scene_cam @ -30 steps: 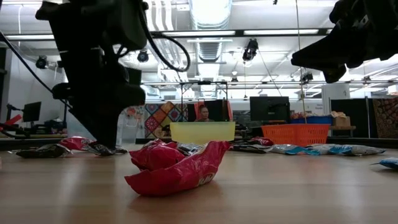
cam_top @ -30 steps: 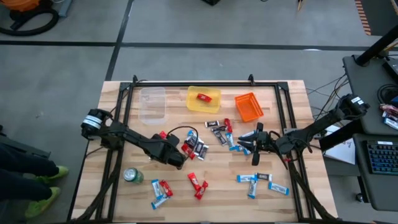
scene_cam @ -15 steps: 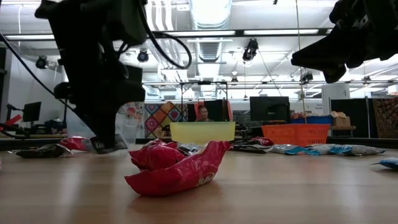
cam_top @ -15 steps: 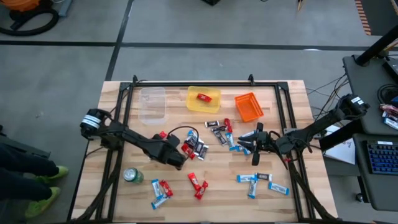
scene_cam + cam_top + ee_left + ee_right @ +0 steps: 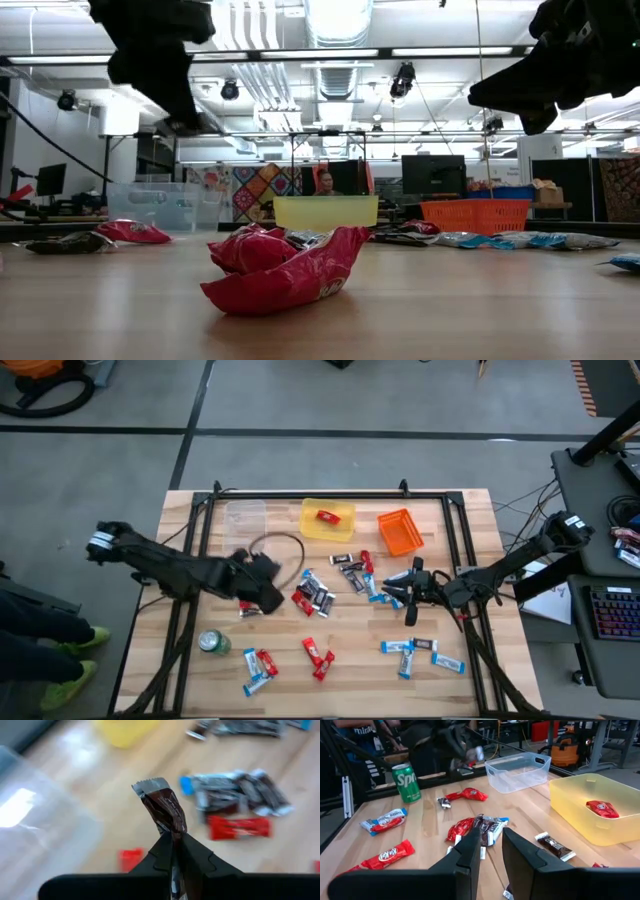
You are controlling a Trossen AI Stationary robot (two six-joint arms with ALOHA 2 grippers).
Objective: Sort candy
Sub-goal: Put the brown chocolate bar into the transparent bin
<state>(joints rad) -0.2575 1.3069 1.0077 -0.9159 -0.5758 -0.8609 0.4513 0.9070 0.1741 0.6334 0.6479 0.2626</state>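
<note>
Sorting barely begun
Your left end effector (image 5: pixel 172 851) pinches a dark candy (image 5: pixel 162 810) near the clear bin (image 5: pixel 245 526); right end effector (image 5: pixel 490 851), partly open, seems empty. One red bar (image 5: pixel 326 516) binned; rest litter the surface (image 5: pixel 350 675).

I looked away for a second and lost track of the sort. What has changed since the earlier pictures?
The left end effector closed on a dark brown wrapped candy bar, lifted it off the pile and pulled back toward the clear plastic bin. The right end effector stayed put near the orange bin, as did the other candies and the green can.
</note>
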